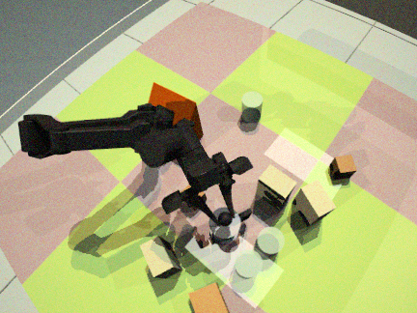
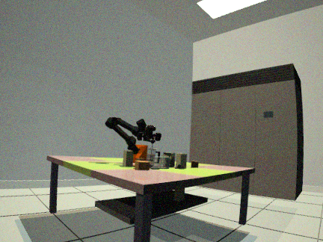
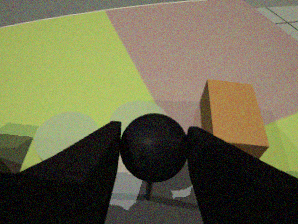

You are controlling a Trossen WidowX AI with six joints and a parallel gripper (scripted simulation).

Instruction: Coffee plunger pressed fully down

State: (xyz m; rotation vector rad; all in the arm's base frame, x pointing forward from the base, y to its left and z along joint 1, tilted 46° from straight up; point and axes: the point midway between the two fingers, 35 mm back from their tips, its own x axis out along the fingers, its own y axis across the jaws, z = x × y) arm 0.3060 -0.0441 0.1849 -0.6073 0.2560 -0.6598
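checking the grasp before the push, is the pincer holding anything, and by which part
Yes: the pincer is shut on the coffee press's plunger knob, one finger on each side of the black ball.

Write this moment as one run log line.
gripper: shut on round black plunger knob | glass coffee press: upright | phase: pressing, not released
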